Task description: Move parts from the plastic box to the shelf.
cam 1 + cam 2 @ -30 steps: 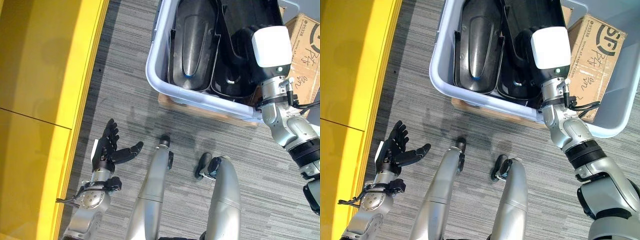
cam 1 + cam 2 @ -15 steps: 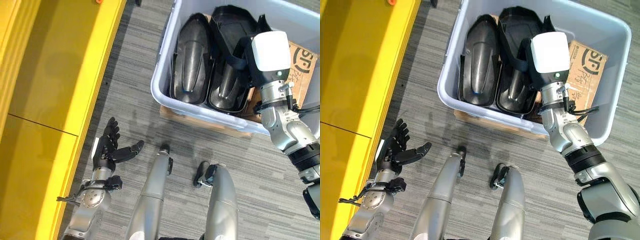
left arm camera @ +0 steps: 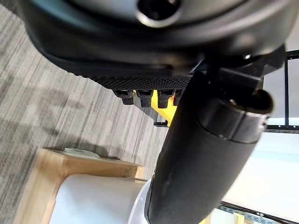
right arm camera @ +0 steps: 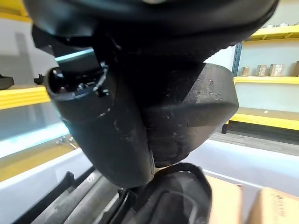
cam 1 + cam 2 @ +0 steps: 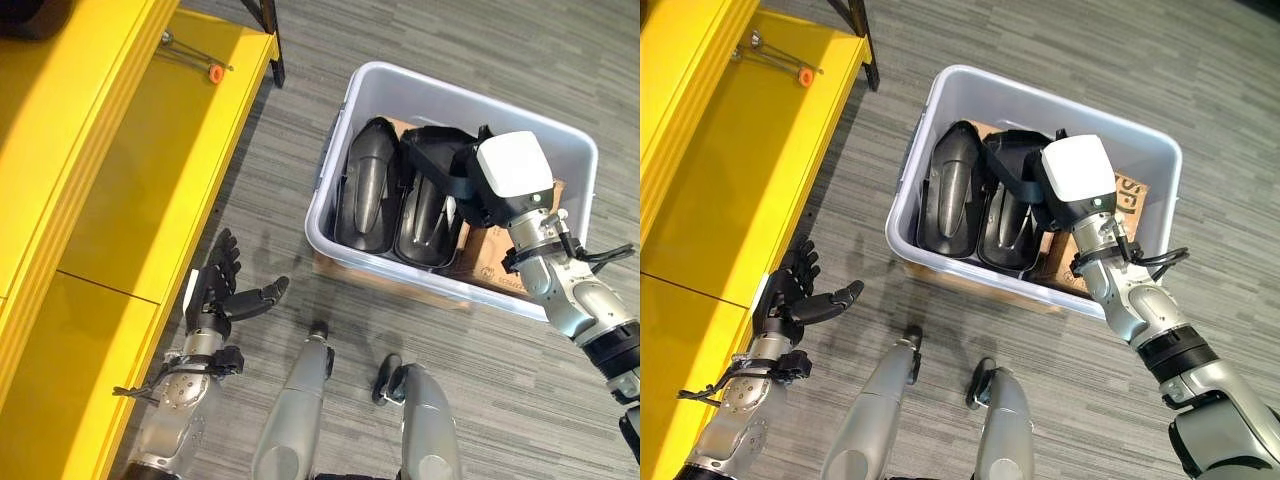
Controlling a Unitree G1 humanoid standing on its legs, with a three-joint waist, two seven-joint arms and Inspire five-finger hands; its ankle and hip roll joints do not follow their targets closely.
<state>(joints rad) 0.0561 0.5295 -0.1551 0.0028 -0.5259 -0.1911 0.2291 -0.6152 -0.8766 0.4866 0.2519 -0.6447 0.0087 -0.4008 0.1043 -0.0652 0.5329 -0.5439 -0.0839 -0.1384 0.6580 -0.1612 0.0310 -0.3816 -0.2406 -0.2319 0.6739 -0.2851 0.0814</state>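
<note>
Reaching into the pale grey plastic box (image 5: 940, 95), my right hand (image 5: 1045, 190) sits over the black moulded part (image 5: 1008, 205) on the box's right-hand side, its wrist topped by a white square cover. From the right wrist view I see the thumb and dark bulk of the hand close against the rounded black shell (image 4: 187, 126), which looks pinched between thumb and fingers, though the fingers themselves are mostly hidden behind the part, so I cannot tell for certain how firmly they close. Just beside it, to the robot's left, a second black moulded part (image 5: 945, 195) of the same elongated shape lies in the box, the two touching side by side. A brown cardboard piece (image 5: 1128, 195) rests in the box to the right of the parts, partly under my right arm. The box stands on a flat wooden board (image 5: 385, 285) on the grey striped carpet floor (image 5: 970, 30). My left hand (image 5: 215, 292) hangs low beside the yellow shelf (image 5: 130, 190), fingers spread and straight, thumb pointing out toward the box, holding nothing. On the far end of the shelf lies a thin metal rod with an orange tip (image 5: 195, 62).
</note>
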